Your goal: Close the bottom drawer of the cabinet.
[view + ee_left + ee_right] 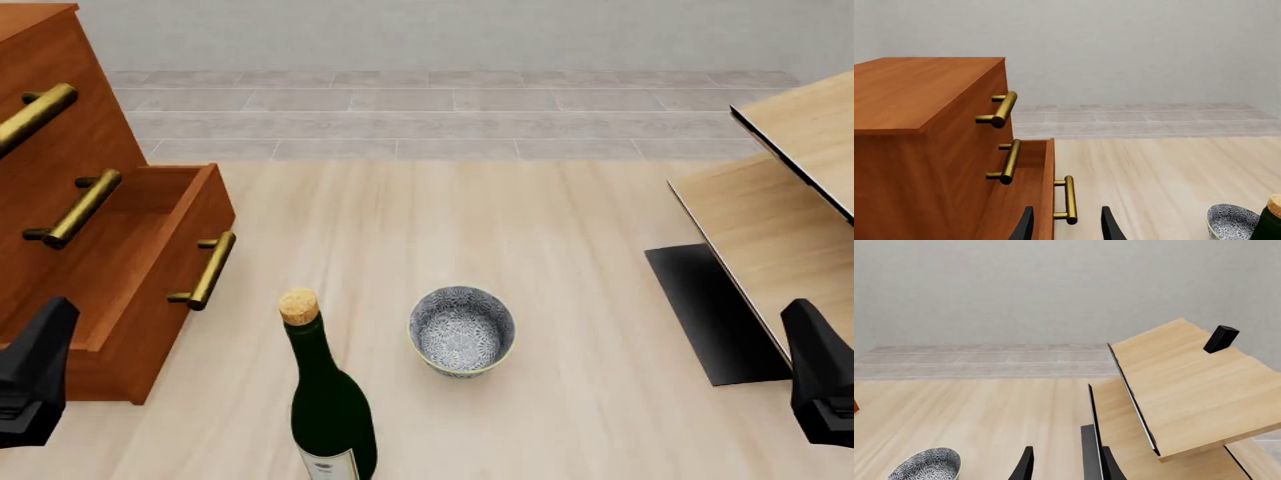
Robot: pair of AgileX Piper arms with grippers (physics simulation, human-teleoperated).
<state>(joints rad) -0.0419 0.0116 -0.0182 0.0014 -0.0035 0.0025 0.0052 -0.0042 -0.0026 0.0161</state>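
Hovering low at the near left of the table, the left gripper (1067, 225) is seen with its two dark fingers spread apart and nothing held between them. In the left wrist view the brass bar handle (1069, 200) of the bottom drawer (1037, 195) is framed just beyond the fingertips; contact cannot be made out. The bottom drawer is pulled out of the cabinet (54, 190), its flat front standing forward of the two drawers above, whose handles are stacked higher on the cabinet face. The cabinet is placed at the far left of the table (561, 240), a pale wood surface.

At the near right, the right gripper (1067, 465) is likewise parted and empty, and is pointed toward the pale panelled furniture (1187, 390), which is tilted at the right edge of the table.

Between the two arms, a dark green bottle (327, 410) with a cork is stood upright near the front edge, just beside the open drawer. A blue-patterned bowl (462, 330) is set upright to its right, apart from the bottle, near the middle of the table.
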